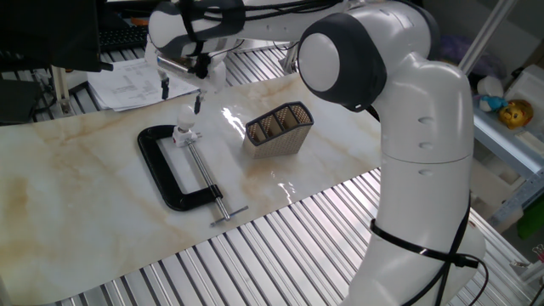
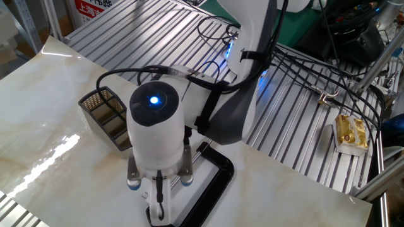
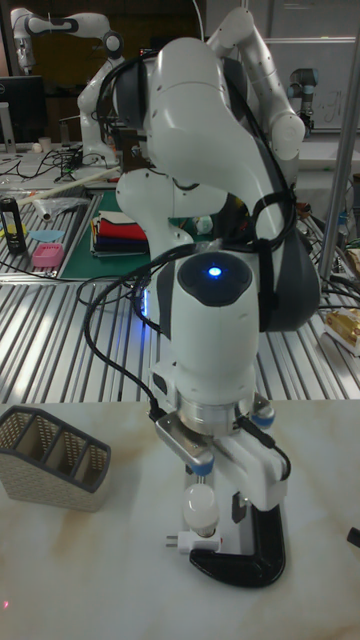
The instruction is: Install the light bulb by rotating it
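Observation:
The light bulb (image 1: 185,114) is a small white globe standing upright in a white socket (image 1: 181,134), which sits at the far end of a black C-clamp (image 1: 170,174). My gripper (image 1: 180,99) hangs just above the bulb, open, with its fingers spread to either side and holding nothing. In the tall view the light bulb (image 3: 200,502) shows below the gripper's hand, clear of the black finger (image 3: 240,507) beside it. From the other fixed view my wrist hides the bulb; only the C-clamp (image 2: 218,176) shows.
A brown mesh basket (image 1: 279,127) with four compartments stands right of the clamp, also the mesh basket (image 2: 110,120) in the other fixed view. The clamp's screw handle (image 1: 223,208) points toward the table's front edge. Papers (image 1: 127,81) lie at the back.

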You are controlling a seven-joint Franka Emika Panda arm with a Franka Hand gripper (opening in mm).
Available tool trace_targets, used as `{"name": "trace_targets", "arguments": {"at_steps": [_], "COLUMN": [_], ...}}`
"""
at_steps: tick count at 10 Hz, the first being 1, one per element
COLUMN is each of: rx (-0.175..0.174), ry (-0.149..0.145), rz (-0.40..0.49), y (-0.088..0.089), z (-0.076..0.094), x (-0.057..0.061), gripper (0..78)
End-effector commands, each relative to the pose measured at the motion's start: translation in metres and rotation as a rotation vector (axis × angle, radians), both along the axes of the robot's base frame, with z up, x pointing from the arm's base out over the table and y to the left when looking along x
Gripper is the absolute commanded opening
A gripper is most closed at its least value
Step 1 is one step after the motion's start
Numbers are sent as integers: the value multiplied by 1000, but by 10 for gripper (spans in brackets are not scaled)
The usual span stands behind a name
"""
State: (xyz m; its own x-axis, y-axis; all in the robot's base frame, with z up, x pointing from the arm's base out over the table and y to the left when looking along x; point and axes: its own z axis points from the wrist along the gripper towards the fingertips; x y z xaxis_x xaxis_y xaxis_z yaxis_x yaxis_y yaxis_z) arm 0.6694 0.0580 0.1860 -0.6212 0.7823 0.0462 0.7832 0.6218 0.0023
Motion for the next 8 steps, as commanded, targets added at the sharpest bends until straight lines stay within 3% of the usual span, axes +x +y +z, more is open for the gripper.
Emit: {"name": "trace_targets", "arguments": {"at_steps": [1,4,6,8], "rx": [13,37,63,56], "ry": [37,35,32,47], "rz": [357,443,473,515], "y": [-27,-51,-58,-63], "z": [21,25,28,32], "x": [-11,-10,-9,-8], "gripper": [774,774,774,774]}}
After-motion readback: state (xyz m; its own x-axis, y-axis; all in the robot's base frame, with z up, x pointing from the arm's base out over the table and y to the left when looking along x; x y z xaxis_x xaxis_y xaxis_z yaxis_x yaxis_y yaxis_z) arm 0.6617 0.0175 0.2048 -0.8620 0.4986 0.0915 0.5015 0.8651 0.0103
